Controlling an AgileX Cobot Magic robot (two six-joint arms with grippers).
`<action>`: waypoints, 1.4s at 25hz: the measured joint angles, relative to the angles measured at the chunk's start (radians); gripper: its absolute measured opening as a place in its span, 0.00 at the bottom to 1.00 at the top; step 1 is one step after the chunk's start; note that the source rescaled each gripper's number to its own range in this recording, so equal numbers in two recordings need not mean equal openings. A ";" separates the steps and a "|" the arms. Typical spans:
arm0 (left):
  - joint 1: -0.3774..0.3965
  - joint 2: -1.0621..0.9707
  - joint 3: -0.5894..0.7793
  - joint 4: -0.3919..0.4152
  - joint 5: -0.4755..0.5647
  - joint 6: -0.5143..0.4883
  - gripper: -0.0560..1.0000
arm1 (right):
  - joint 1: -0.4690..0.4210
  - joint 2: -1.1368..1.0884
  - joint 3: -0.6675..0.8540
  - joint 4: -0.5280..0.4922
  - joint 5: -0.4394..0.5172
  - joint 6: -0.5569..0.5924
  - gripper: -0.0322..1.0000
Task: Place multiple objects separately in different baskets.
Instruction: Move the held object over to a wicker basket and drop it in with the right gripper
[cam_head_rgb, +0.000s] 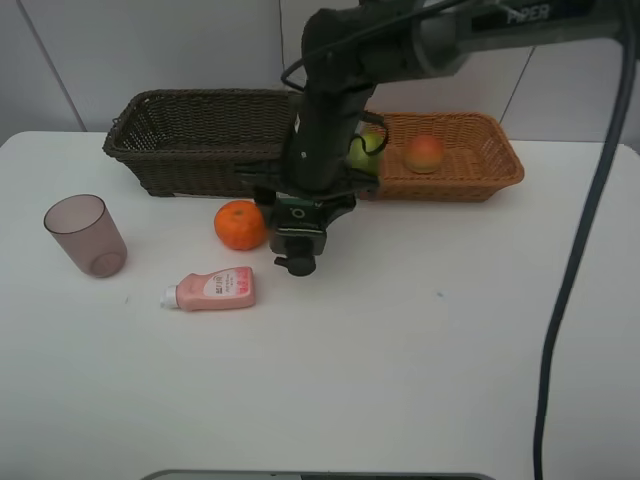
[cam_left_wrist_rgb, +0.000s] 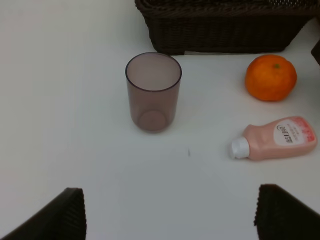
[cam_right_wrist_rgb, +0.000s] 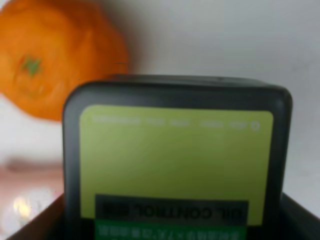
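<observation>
The right hand (cam_head_rgb: 297, 228) reaches across the middle of the white tabletop (cam_head_rgb: 420, 360) and is closed around a dark pump bottle with a green label (cam_right_wrist_rgb: 175, 150), which sits between its two fingers. Whether this bottle touches the tabletop, I cannot tell. Just beside it, on the side of the left arm, lies a round orange (cam_head_rgb: 240, 224). A little nearer to the front edge, a small pink bottle (cam_head_rgb: 212, 290) lies on its side, with its white cap pointing toward the translucent mauve cup (cam_left_wrist_rgb: 153, 92). The cup stands upright, mouth up, well apart from both. The left hand (cam_left_wrist_rgb: 165, 215) is spread wide and grips nothing, held high and well back from the cup. At the back, a dark brown woven wicker basket (cam_head_rgb: 190, 165) stands beside a light orange-tan woven wicker basket (cam_head_rgb: 440, 188). In the second one lie a red-yellow peach-like fruit (cam_head_rgb: 425, 153) and a green oval fruit (cam_head_rgb: 362, 157), which is partly hidden by the arm.
</observation>
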 joint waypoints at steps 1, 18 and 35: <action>0.000 0.000 0.000 0.000 0.000 0.000 0.82 | -0.002 -0.013 0.000 0.004 0.020 -0.060 0.18; 0.000 0.000 0.000 0.000 0.000 0.000 0.82 | -0.022 0.006 -0.372 -0.050 0.186 -0.649 0.18; 0.000 0.000 0.000 0.000 0.000 0.000 0.82 | -0.027 0.234 -0.695 -0.240 0.141 -1.285 0.18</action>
